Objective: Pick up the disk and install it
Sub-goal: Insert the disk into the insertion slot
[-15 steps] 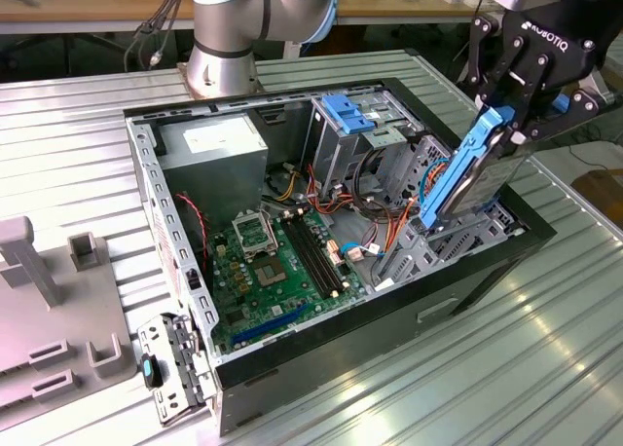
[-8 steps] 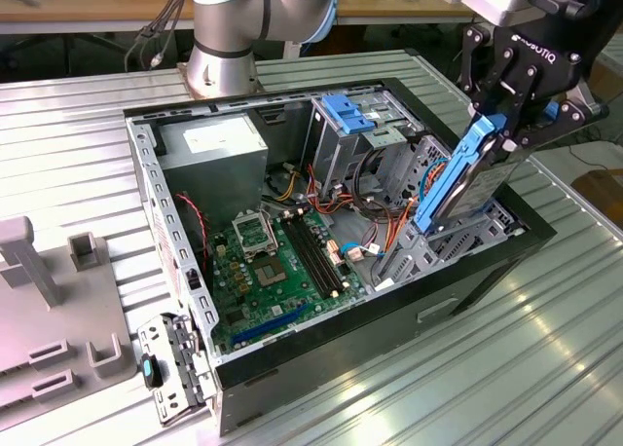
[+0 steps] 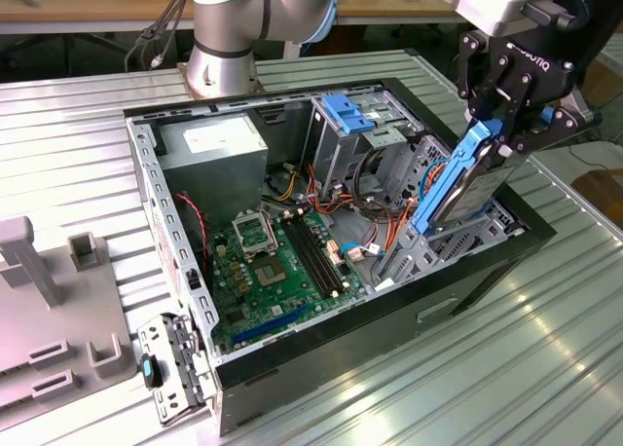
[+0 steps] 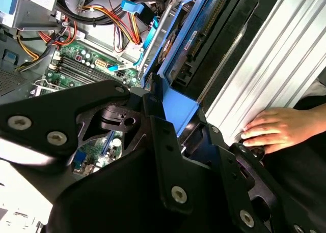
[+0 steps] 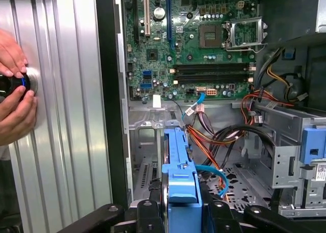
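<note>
The disk (image 3: 465, 191), a dark-grey drive with bright blue rails, hangs tilted over the open computer case (image 3: 156, 203) at the exterior view's right. Its lower end dips into the case beside the orange and red cables. My gripper (image 3: 503, 142) is shut on the disk's upper end. In the second wrist view the disk (image 4: 201, 37) stretches away from the gripper (image 4: 175, 111), along the case's side wall. In the first wrist view the gripper (image 5: 182, 206) clamps the blue end tab of the disk (image 5: 179, 164) above an empty bay floor.
The motherboard (image 3: 268, 261) lies on the case floor, and a silver cage with a paler blue bracket (image 3: 347, 115) stands at the back. A person's hand (image 4: 279, 127) rests on the ribbed metal table (image 3: 506, 349) beside the case, on a black knob (image 5: 11, 83). Grey fixtures (image 3: 58, 310) stand at the exterior view's left.
</note>
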Controlling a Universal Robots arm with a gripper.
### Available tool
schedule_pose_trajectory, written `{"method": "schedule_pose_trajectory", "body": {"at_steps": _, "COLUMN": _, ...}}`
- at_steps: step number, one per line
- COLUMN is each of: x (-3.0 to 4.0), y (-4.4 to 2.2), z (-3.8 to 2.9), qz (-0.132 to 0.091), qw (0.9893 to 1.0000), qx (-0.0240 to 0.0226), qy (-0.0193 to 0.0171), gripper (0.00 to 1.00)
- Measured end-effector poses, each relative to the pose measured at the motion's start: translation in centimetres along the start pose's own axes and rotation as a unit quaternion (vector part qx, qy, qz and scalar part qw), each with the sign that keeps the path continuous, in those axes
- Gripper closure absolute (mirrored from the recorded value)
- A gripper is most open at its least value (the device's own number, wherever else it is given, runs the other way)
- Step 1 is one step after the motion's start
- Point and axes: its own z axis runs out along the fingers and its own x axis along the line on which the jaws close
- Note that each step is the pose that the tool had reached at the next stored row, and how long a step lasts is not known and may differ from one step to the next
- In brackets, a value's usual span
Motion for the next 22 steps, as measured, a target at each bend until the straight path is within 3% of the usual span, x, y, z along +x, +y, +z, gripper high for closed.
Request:
{"method": "schedule_pose_trajectory", "body": {"at_steps": 12, "x": 0.00, "y": 0.27, "z": 1.55, "qz": 0.000, "qw": 1.0000, "qx": 0.0000, "qy": 0.0001, "gripper": 0.63}}
{"method": "schedule_pose_trajectory", "body": {"at_steps": 22, "x": 0.00, "y": 0.57, "z": 3.35, "qz": 0.001, "qw": 1.0000, "qx": 0.0000, "qy": 0.0001, "gripper": 0.63}}
